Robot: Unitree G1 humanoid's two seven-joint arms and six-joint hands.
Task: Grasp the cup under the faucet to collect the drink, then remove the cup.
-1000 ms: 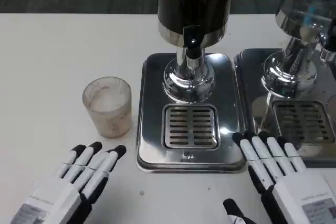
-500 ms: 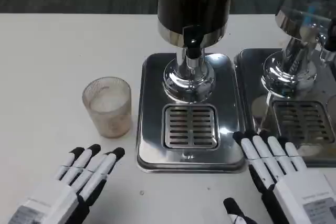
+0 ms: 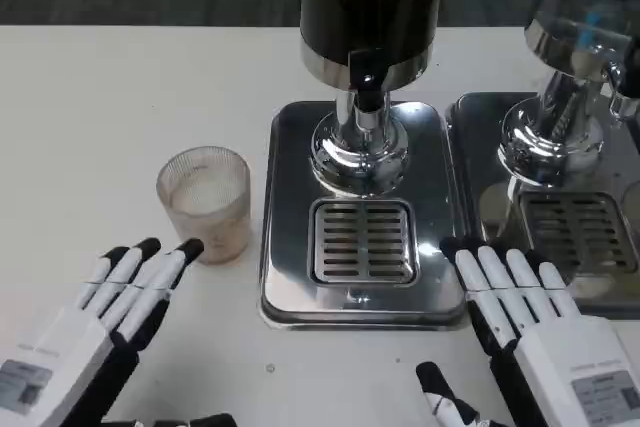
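Observation:
A ribbed clear cup (image 3: 205, 203) stands upright on the white table, left of the drip tray (image 3: 362, 217). Nothing shows inside it. The dark dispenser (image 3: 372, 7) rises over the tray, with its black faucet (image 3: 367, 79) above the slotted grate (image 3: 364, 240). My left hand (image 3: 110, 302) lies open at the lower left, its fingertips just short of the cup's base. At the lower right my right hand (image 3: 520, 312) is open too, fingers stretched flat over the tray's front right corner.
A second dispenser (image 3: 585, 17) with its own steel tray (image 3: 560, 207) stands at the right edge. Bare white table spreads to the left and behind the cup.
My left hand has shifted left and forward, its fingers now spread and close to the cup's base. The right hand crept slightly left. The cup stayed put.

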